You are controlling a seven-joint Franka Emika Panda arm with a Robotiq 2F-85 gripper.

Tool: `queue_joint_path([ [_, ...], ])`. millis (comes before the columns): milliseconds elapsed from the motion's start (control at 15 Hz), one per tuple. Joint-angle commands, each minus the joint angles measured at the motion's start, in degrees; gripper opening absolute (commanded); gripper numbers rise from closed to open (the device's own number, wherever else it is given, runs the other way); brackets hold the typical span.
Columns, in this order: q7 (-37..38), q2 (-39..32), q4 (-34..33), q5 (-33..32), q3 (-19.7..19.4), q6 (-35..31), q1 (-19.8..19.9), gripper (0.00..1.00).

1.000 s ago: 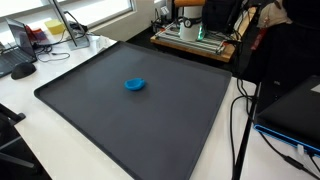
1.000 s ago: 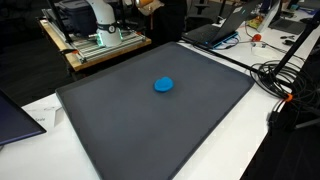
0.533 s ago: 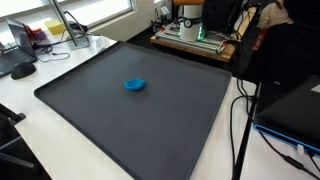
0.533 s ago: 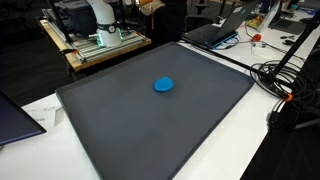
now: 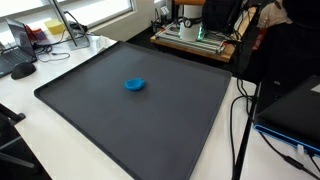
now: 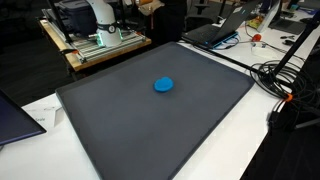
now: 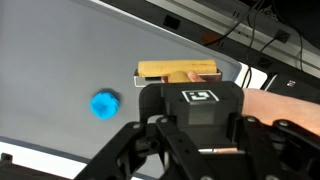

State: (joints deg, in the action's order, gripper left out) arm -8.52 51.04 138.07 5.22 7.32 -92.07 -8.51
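A small blue disc [image 5: 134,85] [image 6: 163,85] lies alone near the middle of a large dark grey mat [image 5: 150,130] [image 6: 150,130] in both exterior views. The wrist view looks down on the mat, with the blue disc [image 7: 104,104] to the left of my gripper [image 7: 190,170]. The gripper's black body and linkages fill the lower middle of that view and its fingertips point up towards the middle. The jaws are partly closed and I see the handle of a wooden roller in a metal frame between them. The gripper hangs above the mat, apart from the disc. Neither exterior view shows the arm over the mat.
A wooden roller [image 7: 180,70] in a metal frame is held by its handle between my gripper's jaws. A bench with equipment [image 5: 195,35] [image 6: 100,40], laptops [image 6: 215,30] [image 5: 15,50] and black cables [image 6: 275,75] [image 5: 240,120] surround the mat.
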Motion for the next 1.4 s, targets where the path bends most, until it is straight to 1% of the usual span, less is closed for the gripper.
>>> queue_joint_path([
  [0, 1.58, -1.96, -2.15, 0.46, 0.59, 0.95, -1.1, 0.23],
  [200, 1.94, -2.71, -2.53, 0.96, 0.57, 0.97, -1.13, 0.23],
  [333, 2.51, -3.83, -2.91, 2.43, -0.39, 1.18, -0.91, 0.23],
  [400, 2.55, -4.76, -2.94, 2.7, -0.84, 0.25, -0.59, 0.23],
  [600, 4.58, -8.47, -4.68, 2.9, -2.18, 0.14, 1.21, 0.23],
  [733, 6.39, -12.19, -7.22, 2.28, -3.05, 0.48, 2.74, 0.23],
  [867, 7.02, -16.28, -10.67, 1.15, -4.76, 1.02, 4.67, 0.23],
  [1133, 12.35, -25.92, -19.77, -1.17, -4.47, -0.56, 8.41, 0.23],
  [1333, 16.71, -34.66, -28.66, -3.22, -3.73, -1.89, 9.58, 0.23],
])
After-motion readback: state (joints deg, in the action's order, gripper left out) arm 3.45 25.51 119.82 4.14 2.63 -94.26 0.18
